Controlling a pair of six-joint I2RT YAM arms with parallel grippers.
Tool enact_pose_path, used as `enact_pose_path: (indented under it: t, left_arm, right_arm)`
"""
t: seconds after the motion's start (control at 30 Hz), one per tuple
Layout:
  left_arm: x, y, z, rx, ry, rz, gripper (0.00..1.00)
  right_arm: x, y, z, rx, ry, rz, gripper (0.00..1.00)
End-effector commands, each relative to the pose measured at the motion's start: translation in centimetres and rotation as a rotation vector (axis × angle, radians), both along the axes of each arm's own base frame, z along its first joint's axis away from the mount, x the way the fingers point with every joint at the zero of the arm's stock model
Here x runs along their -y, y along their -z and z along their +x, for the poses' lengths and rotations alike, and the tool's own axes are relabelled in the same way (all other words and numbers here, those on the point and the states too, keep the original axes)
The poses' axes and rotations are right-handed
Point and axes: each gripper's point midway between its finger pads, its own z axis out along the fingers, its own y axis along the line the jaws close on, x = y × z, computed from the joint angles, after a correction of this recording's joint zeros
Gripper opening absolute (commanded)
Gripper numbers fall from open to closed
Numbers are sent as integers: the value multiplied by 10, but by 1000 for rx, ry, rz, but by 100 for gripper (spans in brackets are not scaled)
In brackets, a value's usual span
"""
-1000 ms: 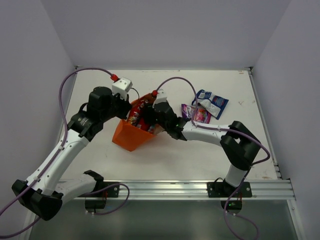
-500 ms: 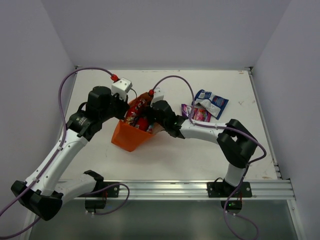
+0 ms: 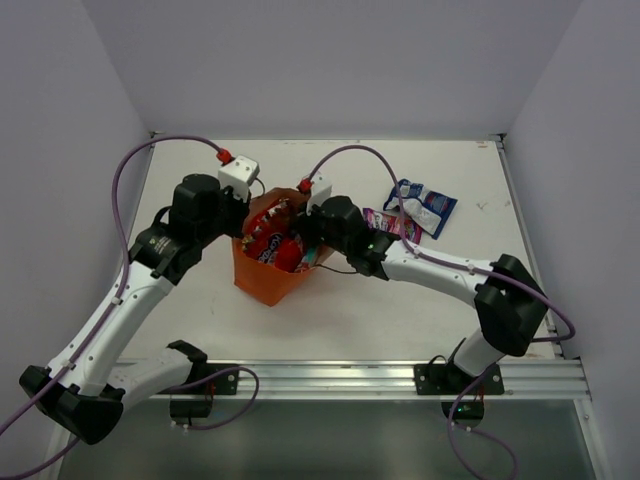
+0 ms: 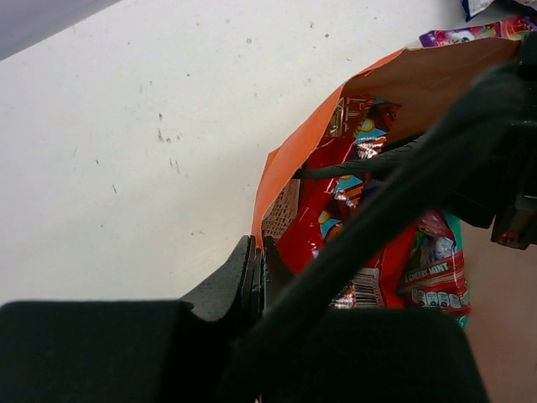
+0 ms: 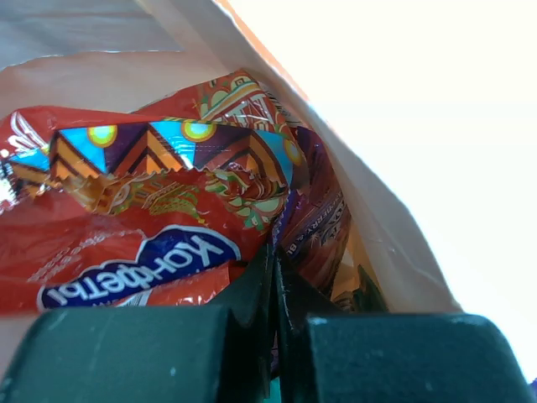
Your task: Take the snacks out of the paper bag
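The orange paper bag (image 3: 265,281) stands on the table, mouth up, with several red snack packets (image 3: 268,240) inside. My left gripper (image 3: 243,231) is shut on the bag's left rim; the left wrist view shows its jaws (image 4: 256,254) pinching the orange edge (image 4: 285,168). My right gripper (image 3: 306,243) reaches into the bag's mouth from the right. In the right wrist view it (image 5: 275,256) is shut on the edge of a purple packet (image 5: 317,220), next to a red packet (image 5: 126,252) and the bag's cream inside (image 5: 84,71).
A magenta packet (image 3: 398,227) and a blue-and-white packet (image 3: 428,206) lie on the table right of the bag. White walls close in the table at the back and sides. A metal rail (image 3: 350,378) runs along the near edge.
The bag has turned more upright and shifted slightly away from the left arm. The right arm has stretched out, its elbow swinging right, with its gripper still in the bag's mouth.
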Motion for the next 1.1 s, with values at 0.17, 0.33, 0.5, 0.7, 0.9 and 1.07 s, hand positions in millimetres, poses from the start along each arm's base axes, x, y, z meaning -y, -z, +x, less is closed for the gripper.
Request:
enact_pose_path:
  t: [0.17,0.33,0.5,0.7,0.9,1.07]
  left_arm:
    - [-2,-59,19,199,-36,-44,0]
    - [-14,-63,25,211,-114,-31,0]
    - [-17,-72,28,238,-141,-39,0]
    - [-34,-80,32,268,-235,-14,0]
    - [-51,-84,42,305,-302,43,0]
    - [-68,-84,57,339,-327,86,0]
  right_arm:
    - [-20,-163,-17,249,-109,302,0]
    - [-13,-201,-18,299,-95,334,0]
    - [-9,-234,-16,328,-71,368,0]
    - [-7,-258,-18,343,-73,383,0]
    - [16,-297,-36,392,-81,409,0]
    - [58,-322,-39,435,-8,383,0]
